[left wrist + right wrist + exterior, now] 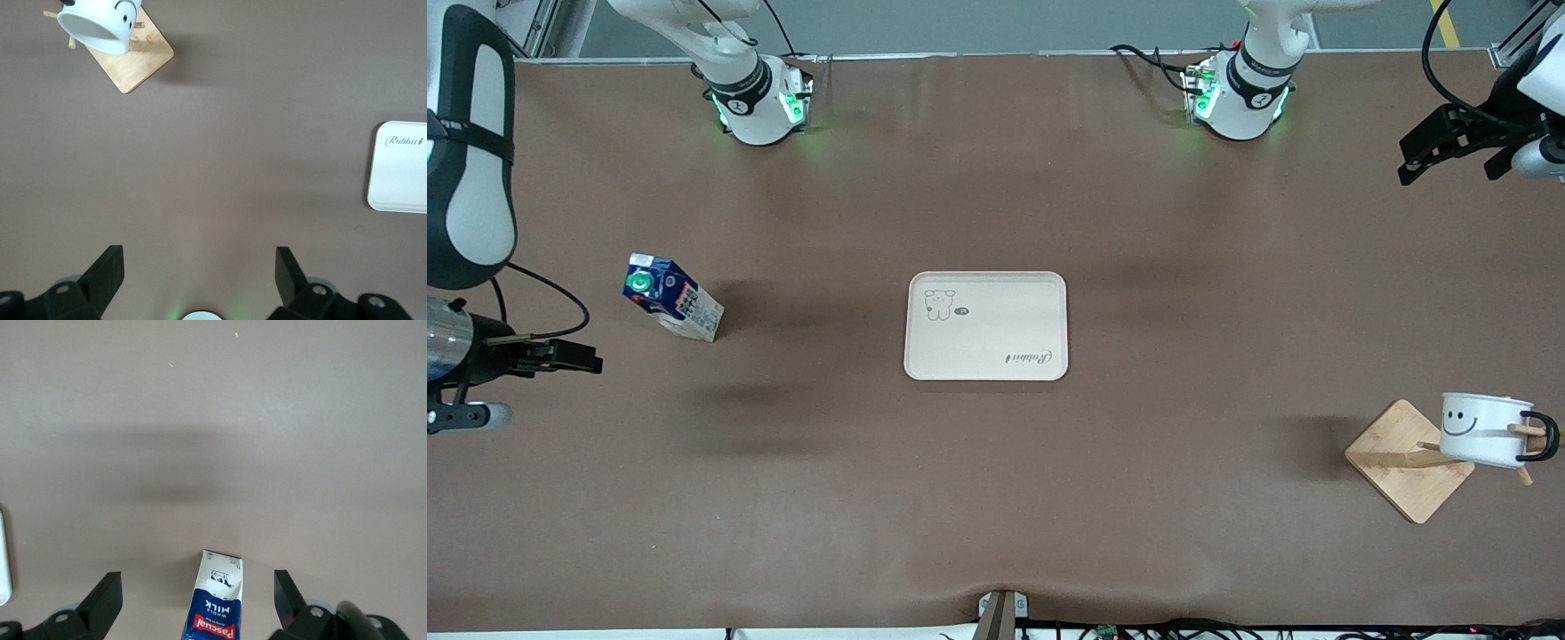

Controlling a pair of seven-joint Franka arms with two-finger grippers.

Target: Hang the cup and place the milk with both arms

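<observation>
The white smiley cup [1480, 428] hangs by its black handle on a peg of the wooden rack [1405, 462] at the left arm's end of the table. The left wrist view shows the cup [100, 23] and the rack [140, 63] too. The dark blue milk [671, 298] stands on the table toward the right arm's end. My right gripper [591, 363] is open and empty beside the milk, apart from it. In the right wrist view the milk [217, 607] shows between the open fingers [107, 593]. My left gripper [1409, 160] is open and empty, up over the table's left-arm end, away from the cup.
A beige tray [987, 356] with a small bear print lies at the table's middle, with nothing on it; its edge shows in the left wrist view [400, 180]. Brown tabletop lies between the milk, the tray and the rack.
</observation>
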